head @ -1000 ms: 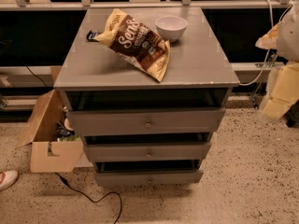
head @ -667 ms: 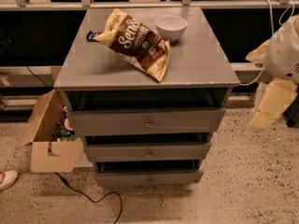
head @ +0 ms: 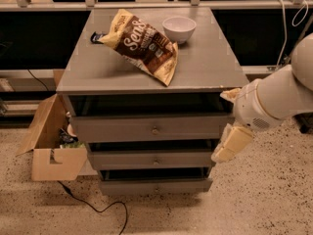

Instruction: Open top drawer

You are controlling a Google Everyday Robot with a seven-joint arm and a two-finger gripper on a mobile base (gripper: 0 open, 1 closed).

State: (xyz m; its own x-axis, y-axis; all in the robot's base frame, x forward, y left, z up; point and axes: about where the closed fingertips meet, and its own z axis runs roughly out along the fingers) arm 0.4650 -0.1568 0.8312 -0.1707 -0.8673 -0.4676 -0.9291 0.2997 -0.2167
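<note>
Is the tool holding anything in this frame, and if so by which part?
Nothing is held. The tool hangs beside the cabinet at its right edge, clear of the top drawer and its knob.

Grey cabinet top (head: pixel 210 67), chip bag (head: pixel 142 45) lying flat, white bowl (head: pixel 179 28) behind

We see a grey top drawer (head: pixel 112 129) with brass knob (head: pixel 155 130), a gold-and-brown chip bag (head: pixel 142 45), a white bowl (head: pixel 179 28) and, at the frame's four o'clock, the cream gripper (head: pixel 232 144) over speckled floor (head: pixel 264 199).
</note>
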